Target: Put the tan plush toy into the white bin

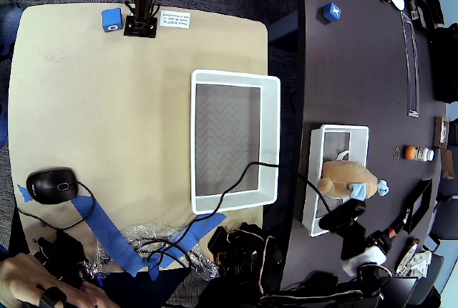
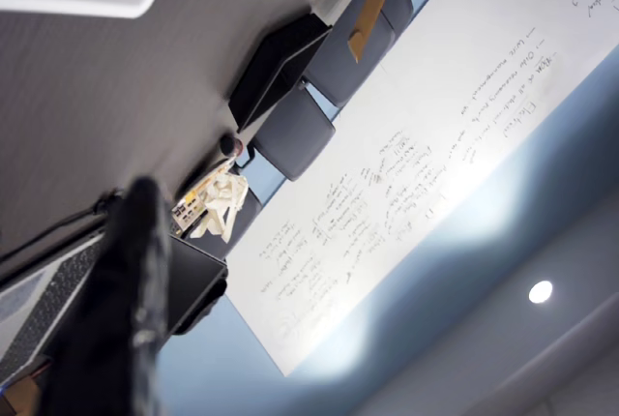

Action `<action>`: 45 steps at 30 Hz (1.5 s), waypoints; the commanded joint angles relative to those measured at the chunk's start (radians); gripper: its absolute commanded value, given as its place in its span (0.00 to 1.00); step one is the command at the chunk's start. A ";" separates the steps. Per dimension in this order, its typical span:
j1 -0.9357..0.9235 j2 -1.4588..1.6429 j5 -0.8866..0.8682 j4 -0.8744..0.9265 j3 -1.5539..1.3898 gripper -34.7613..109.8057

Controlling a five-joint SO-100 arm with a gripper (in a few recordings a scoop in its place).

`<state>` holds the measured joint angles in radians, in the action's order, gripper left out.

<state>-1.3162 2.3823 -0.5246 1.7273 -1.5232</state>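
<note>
The tool (image 1: pixel 356 197) hangs empty beside the tan plush toy (image 1: pixel 346 176) over the smaller bin (image 1: pixel 333 179). The white bin (image 1: pixel 268 136) sits apart on the counter (image 1: pixel 107 122).

In the overhead view the large white rectangular plastic bin (image 1: pixel 270 136) lies open from above, its grey zigzag floor bare. A black cable (image 1: pixel 240 177) drapes over its near right rim. Right of it, the tan plush toy (image 1: pixel 347 176) crowds the narrow white bin's (image 1: pixel 315 179) near end.
</note>
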 commanded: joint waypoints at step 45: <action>0.064 -0.638 -0.072 0.002 0.387 0.77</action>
<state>-1.2456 1.7288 -0.5890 1.7273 -1.2164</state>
